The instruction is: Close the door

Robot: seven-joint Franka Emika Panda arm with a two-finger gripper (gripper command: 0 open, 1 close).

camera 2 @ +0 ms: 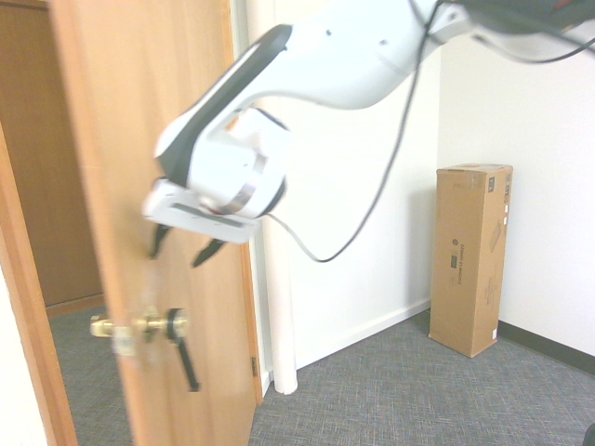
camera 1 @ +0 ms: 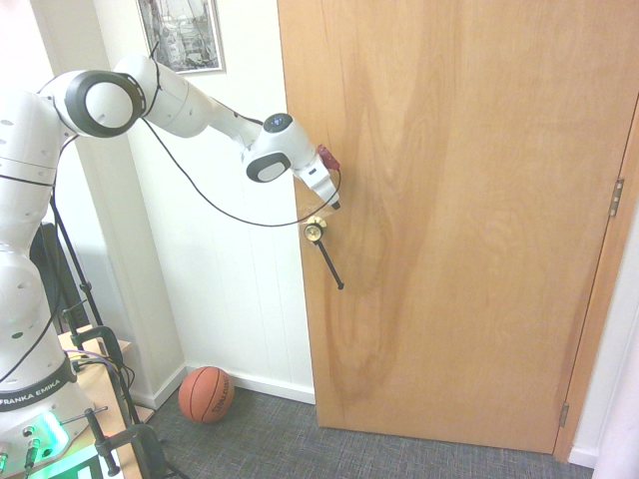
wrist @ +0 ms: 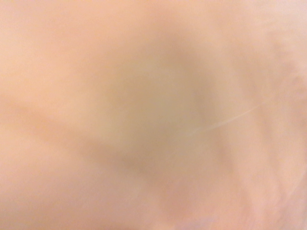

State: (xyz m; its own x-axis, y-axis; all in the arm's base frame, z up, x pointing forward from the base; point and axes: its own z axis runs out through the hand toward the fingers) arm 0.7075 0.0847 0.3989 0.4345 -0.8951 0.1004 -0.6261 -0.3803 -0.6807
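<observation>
a: where was the door [camera 1: 449,200] at that point?

b: it stood open, swung out into the room on the hinges [camera 1: 616,197] at its right edge. its free edge, with the brass knob [camera 1: 314,232] and the thin black rod [camera 1: 329,264] hanging from it, was on the left, near the white wall [camera 1: 230,279].

a: and the gripper [camera 2: 186,246]?

b: right at the door's face, just above the knob, close to the free edge. in the second exterior view the two dark fingers [camera 2: 208,251] were spread apart with nothing between them, tips pointed at the wood. it held nothing.

a: was it touching the door?

b: probably touching or nearly so, but that view was blurred, so i wouldn't swear to contact. the wrist view was filled with soft, out-of-focus wood colour, which fits a camera pressed very close to the panel.

a: so which step was in hand?

b: i'd judge it as the push itself, or the instant before it. the arm was placed against the outer part of the panel, far from the hinges, where a shove gets the most leverage.

a: what did the next move call for?

b: a steady push through the door's arc toward the frame, keeping the fingers clear of the knob and rod so they didn't snag.
</observation>
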